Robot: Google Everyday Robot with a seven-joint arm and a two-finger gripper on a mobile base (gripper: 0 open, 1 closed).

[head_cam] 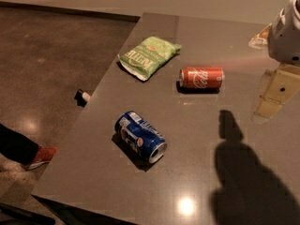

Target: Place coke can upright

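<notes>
The coke can (202, 78) lay on its side a little above and right of the centre of the frame, on the grey table (93, 172), with its ends pointing left and right. The green chip bag (149, 56) was near it at the upper left, and the blue can (140, 136), also on its side, lay well apart at the lower left. The gripper (272, 97) hung at the right edge, apart from the coke can and seemingly empty; I could not tell whether it was open or closed.
</notes>
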